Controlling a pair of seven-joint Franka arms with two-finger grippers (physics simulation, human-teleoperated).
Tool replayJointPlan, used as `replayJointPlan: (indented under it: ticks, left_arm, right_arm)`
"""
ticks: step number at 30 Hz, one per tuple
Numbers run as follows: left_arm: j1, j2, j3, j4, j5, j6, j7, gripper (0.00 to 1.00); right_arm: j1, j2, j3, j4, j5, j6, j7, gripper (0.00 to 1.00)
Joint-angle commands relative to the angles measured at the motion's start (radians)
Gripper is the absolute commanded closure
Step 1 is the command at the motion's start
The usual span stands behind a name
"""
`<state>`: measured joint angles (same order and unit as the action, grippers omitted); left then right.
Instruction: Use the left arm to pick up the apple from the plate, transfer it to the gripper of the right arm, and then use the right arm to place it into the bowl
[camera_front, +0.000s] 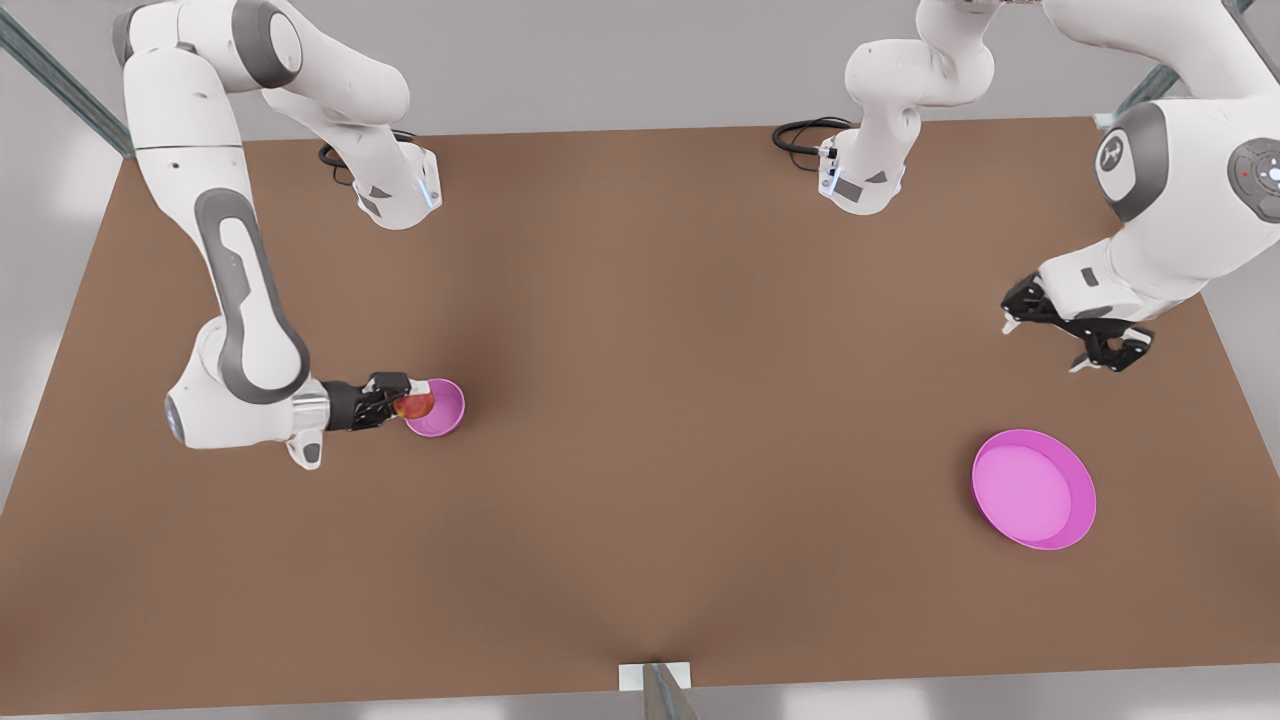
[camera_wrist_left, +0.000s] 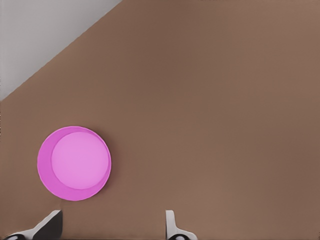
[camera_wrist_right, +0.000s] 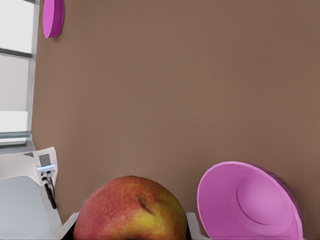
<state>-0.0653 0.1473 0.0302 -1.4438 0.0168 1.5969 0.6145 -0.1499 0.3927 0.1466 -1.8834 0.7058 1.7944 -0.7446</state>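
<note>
The apple (camera_wrist_right: 131, 209) sits closest to the lens in the right wrist view, clamped between the right gripper's (camera_front: 400, 401) two fingers (camera_wrist_right: 194, 225), which press on its flanks. Beside it there lies the bowl (camera_wrist_right: 250, 206), its mouth facing the camera. In the front view the apple (camera_front: 415, 405) hangs at the bowl's (camera_front: 441, 407) rim on the front view's left, above the rim's edge more than the hollow.

Judging from this, the step in hand is the drop. To do it well the right gripper should carry the fruit toward the bowl's centre, lower it close to the floor of the hollow, then spread its fingers slowly so the apple settles and doesn't bounce off the rim or tip the bowl.

The left gripper (camera_front: 1078, 335) waits on the front view's right, fingers (camera_wrist_left: 171, 224) spread and empty, above the table (camera_front: 640, 300), near the bare plate (camera_front: 1085, 500).
</note>
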Motion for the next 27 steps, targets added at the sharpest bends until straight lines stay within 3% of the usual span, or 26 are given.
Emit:
replayJointPlan:
  ticks: [1,16,20,24,26,27]
  left_arm:
    - [-0.028,0.04,0.002,0.039,0.006,-0.009,-0.605,0.0]
    - [-0.027,0.112,0.008,0.082,0.008,0.003,-0.742,0.0]
    - [-0.027,0.113,0.008,0.082,0.008,0.003,-0.751,0.0]
    - [-0.027,0.113,0.008,0.082,0.008,0.003,-0.751,0.0]
    - [-0.027,0.113,0.008,0.08,0.008,0.003,-0.751,0.0]
    - [-0.027,0.113,0.008,0.082,0.008,0.003,-0.759,0.0]
  right_arm:
    - [0.003,0.005,0.001,-0.009,-0.031,0.046,-0.01,0.4]
    - [0.02,0.04,0.002,-0.097,-0.075,0.177,-0.021,0.35]
    - [0.02,0.038,0.002,-0.095,-0.081,0.177,-0.019,0.02]
    - [0.016,0.038,0.001,-0.075,-0.095,0.171,-0.018,0.0]
    - [0.01,0.025,0.001,0.045,-0.219,0.143,0.002,0.0]
    - [0.019,0.028,0.001,0.189,-0.32,0.094,0.071,0.0]
